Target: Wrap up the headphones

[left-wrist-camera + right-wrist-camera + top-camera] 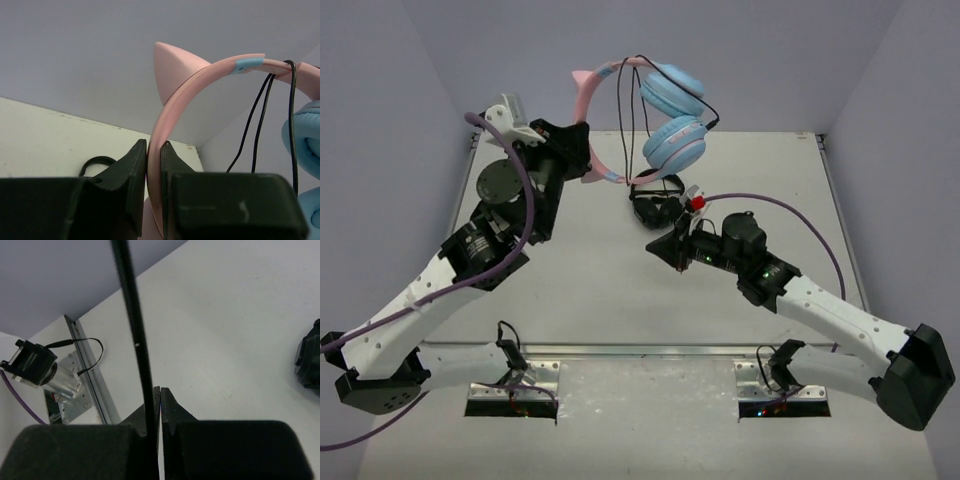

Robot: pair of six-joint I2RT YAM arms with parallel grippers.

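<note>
The headphones are held up in the air over the far side of the table: pink headband (588,95) with small ears, two light blue earcups (672,90). My left gripper (582,150) is shut on the headband, which shows pinched between its jaws in the left wrist view (155,144). The thin dark cable (621,120) hangs in loops from the band. My right gripper (652,247) is well above mid-table, jaws shut (160,389). The cable (132,315) runs up from them along the left finger; the pinch point itself is hidden.
A black object (655,205) lies on the table under the earcups, just beyond my right gripper; it also shows in the right wrist view (309,360). Metal mounting rails (510,395) run along the near edge. Walls close the back and sides.
</note>
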